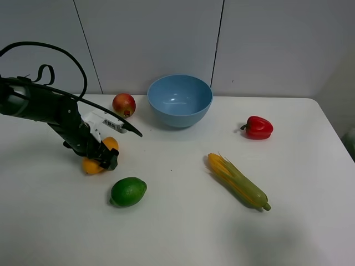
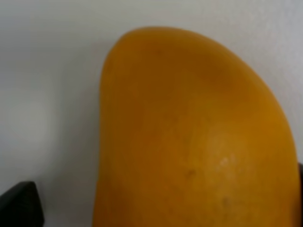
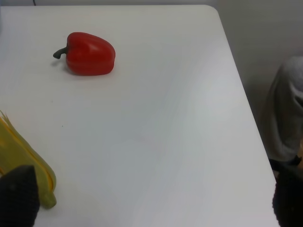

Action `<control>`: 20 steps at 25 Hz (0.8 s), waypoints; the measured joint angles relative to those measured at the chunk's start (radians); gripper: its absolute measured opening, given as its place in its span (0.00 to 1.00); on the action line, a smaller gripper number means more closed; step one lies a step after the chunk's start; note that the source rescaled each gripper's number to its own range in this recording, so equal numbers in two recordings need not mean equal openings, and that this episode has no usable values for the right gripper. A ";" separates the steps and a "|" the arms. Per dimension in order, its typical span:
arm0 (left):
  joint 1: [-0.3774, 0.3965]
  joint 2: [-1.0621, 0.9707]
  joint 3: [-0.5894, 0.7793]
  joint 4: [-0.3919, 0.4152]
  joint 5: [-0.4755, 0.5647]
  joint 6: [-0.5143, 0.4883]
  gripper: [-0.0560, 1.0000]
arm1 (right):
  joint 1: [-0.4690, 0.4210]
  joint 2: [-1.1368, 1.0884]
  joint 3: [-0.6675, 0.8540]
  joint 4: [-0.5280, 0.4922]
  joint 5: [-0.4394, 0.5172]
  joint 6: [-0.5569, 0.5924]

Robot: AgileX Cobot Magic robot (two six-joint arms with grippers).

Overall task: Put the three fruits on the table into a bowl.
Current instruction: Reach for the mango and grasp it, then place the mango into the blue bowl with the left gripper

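No fruit is in the round light-blue plastic bowl (image 1: 179, 100) yet, so all three are left to do. The bowl sits at 12 o'clock on the flat white surface (image 1: 183, 233). The round red-and-yellow fruit (image 1: 123, 105) lies just beside it at 9 o'clock. The long orange mango (image 1: 91, 165) lies at 8 o'clock from the bowl, with the shiny green lime (image 1: 128, 192) near it at 5 o'clock. The left claw (image 1: 103, 155) is down over the mango, open, a finger on each side, and I think not squeezing yet. The right claw (image 3: 154, 203) is open wide and holds nothing
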 joint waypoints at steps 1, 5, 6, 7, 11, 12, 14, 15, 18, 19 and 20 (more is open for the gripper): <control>0.000 0.001 0.000 0.000 0.000 0.000 0.89 | 0.000 0.000 0.000 0.000 0.000 0.000; 0.000 0.002 0.000 -0.002 -0.006 0.000 0.30 | 0.000 0.000 0.000 0.000 0.000 0.000; 0.000 0.005 -0.001 -0.002 -0.008 0.000 0.09 | 0.000 0.000 0.000 0.000 0.000 0.000; 0.000 0.006 -0.003 -0.002 -0.009 0.000 0.05 | 0.000 0.000 0.000 0.000 0.000 0.000; 0.000 0.009 -0.018 -0.002 -0.005 -0.001 0.06 | 0.000 0.000 0.000 0.000 0.000 0.000; 0.000 0.010 -0.030 -0.001 0.001 -0.001 0.06 | 0.000 0.000 0.000 0.000 0.000 0.000; 0.000 0.007 -0.068 0.000 0.032 -0.001 0.06 | 0.000 0.000 0.000 0.000 0.000 0.000; 0.000 0.003 -0.104 0.001 0.052 -0.004 0.06 | 0.000 0.000 0.000 0.000 0.000 0.000; 0.000 -0.018 -0.223 0.002 0.125 -0.045 0.06 | 0.000 0.000 0.000 0.000 0.000 0.000; 0.000 -0.023 -0.266 0.002 0.150 -0.064 0.06 | 0.000 0.000 0.000 0.000 0.000 0.000; 0.000 -0.026 -0.319 0.002 0.174 -0.082 0.06 | 0.000 0.000 0.000 0.000 0.000 0.000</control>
